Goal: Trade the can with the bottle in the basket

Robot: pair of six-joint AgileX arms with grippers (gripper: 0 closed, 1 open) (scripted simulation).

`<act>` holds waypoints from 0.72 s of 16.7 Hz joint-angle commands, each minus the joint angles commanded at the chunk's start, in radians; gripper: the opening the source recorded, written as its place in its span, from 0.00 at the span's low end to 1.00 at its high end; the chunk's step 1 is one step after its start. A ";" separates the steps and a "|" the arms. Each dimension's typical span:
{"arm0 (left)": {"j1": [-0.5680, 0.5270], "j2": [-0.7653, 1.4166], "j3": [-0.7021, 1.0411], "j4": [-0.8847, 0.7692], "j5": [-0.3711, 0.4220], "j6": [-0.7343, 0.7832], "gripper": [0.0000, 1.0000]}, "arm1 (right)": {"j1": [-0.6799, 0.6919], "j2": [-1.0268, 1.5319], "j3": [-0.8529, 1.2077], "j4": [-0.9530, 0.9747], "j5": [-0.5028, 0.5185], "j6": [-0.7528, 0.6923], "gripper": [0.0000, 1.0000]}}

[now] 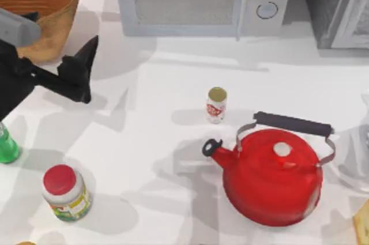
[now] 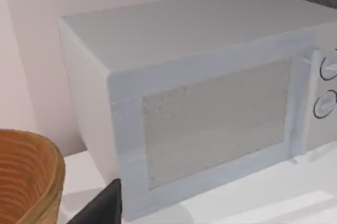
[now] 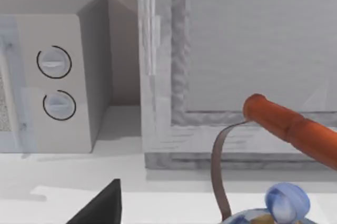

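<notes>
Left gripper (image 1: pixel 86 66) upper left beside wicker basket (image 1: pixel 69 3), apparently empty; finger spread unclear. Green bottle (image 1: pixel 7 147) left edge, out of basket. Next: approach can (image 1: pixel 217 104) at centre from above, clearing red kettle (image 1: pixel 271 176).

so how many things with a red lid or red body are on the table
2: the kettle at front right, and the jar at front left. More may be hidden beyond the view's edges.

Open bench (image 1: pixel 155 141) left of the can (image 1: pixel 216 105), crowded on its right by the red kettle (image 1: pixel 271 176).
</notes>
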 joint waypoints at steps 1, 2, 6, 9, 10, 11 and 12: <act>0.025 -0.069 -0.041 -0.037 -0.046 -0.004 1.00 | 0.000 0.000 0.000 0.000 0.000 0.000 1.00; 0.045 -0.144 -0.082 -0.076 -0.093 -0.008 1.00 | 0.000 0.000 0.000 0.000 0.000 0.000 1.00; 0.098 -0.529 -0.218 -0.224 -0.209 -0.022 1.00 | 0.000 0.000 0.000 0.000 0.000 0.000 1.00; 0.137 -0.790 -0.309 -0.344 -0.264 -0.039 1.00 | 0.000 0.000 0.000 0.000 0.000 0.000 1.00; 0.150 -0.861 -0.336 -0.383 -0.276 -0.047 1.00 | 0.000 0.000 0.000 0.000 0.000 0.000 1.00; 0.161 -0.923 -0.362 -0.421 -0.285 -0.054 1.00 | 0.000 0.000 0.000 0.000 0.000 0.000 1.00; 0.172 -0.973 -0.385 -0.453 -0.292 -0.062 1.00 | 0.000 0.000 0.000 0.000 0.000 0.000 1.00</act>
